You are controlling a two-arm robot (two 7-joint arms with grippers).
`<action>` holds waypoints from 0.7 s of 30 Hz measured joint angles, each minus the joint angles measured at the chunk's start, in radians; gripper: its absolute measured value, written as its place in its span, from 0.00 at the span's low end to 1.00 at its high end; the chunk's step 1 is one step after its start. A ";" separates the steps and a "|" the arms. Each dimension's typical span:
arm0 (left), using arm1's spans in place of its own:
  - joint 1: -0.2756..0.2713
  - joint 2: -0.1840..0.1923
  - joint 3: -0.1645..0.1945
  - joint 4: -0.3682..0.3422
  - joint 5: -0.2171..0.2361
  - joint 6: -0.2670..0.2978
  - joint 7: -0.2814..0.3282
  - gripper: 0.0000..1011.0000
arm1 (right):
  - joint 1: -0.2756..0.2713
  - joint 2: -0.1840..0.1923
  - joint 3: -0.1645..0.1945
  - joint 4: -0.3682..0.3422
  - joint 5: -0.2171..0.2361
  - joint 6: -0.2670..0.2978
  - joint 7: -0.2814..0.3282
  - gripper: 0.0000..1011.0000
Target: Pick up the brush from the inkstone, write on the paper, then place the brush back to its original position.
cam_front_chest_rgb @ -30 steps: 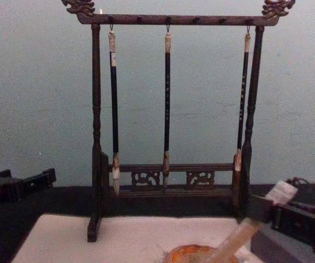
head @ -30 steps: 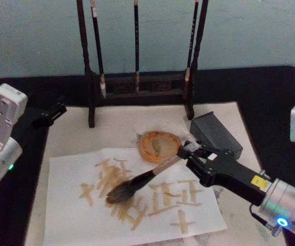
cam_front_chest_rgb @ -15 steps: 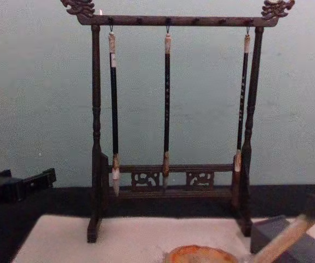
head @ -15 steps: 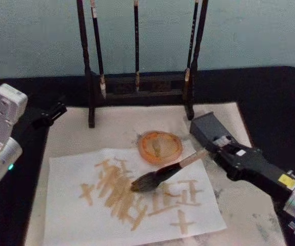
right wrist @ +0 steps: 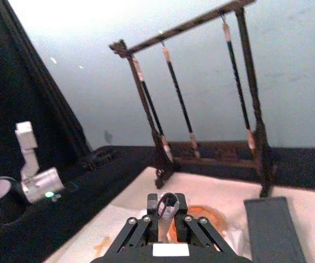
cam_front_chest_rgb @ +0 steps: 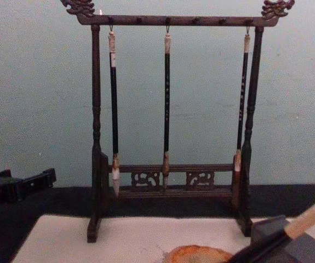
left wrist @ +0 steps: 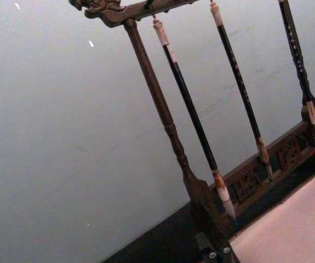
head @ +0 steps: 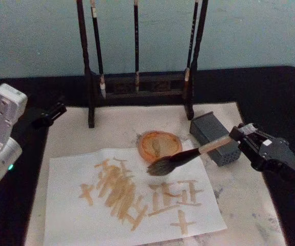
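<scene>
The brush [head: 188,155] is off the desk, slanting low over the far right part of the paper [head: 70,205]. Its bushy head points to the left and its pale handle rises to the right. Whether the bristles touch the sheet I cannot tell. The right gripper [head: 237,137] is clenched on the very end of the handle, out over the right side of the mat [head: 121,130].

One orange round dish [head: 150,141] sits just beyond the bristle head, at the paper's far edge. One grey block [head: 209,128] lies close under the handle, between the dish and the gripper, so the handle crosses its near corner (in the chest view the dark ferrule hides part of the block). The paper carries many tan strokes [head: 119,189] across its middle and right.

The paper, dish and block all lie on the one beige mat, which covers the middle of the black desk [head: 270,97]. At the mat's far edge stands one dark wooden rack [head: 137,84], with three thin brushes [head: 136,41] hanging upright from its top bar, well apart from one another.

The left gripper [head: 50,114] hangs parked over the desk near the mat's far left corner, well apart from the brush; whether it is released or clenched I cannot tell.
</scene>
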 joint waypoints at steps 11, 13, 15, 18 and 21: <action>0.000 0.000 0.000 0.000 0.000 0.000 0.000 0.99 | 0.005 0.001 -0.036 -0.044 -0.008 -0.012 0.041 0.17; 0.000 0.000 0.000 0.000 0.000 0.000 0.000 0.99 | 0.021 -0.004 -0.065 -0.037 -0.021 -0.009 0.048 0.17; 0.000 0.000 0.000 0.000 0.000 0.000 0.000 0.99 | 0.030 -0.008 -0.080 -0.028 -0.026 -0.006 0.052 0.17; 0.000 0.000 0.000 0.000 0.000 0.000 0.000 0.99 | 0.049 -0.018 -0.109 -0.003 -0.030 0.000 0.064 0.17; 0.000 0.000 0.000 0.000 0.000 0.000 0.000 0.99 | 0.067 -0.026 -0.133 0.026 -0.032 0.007 0.069 0.17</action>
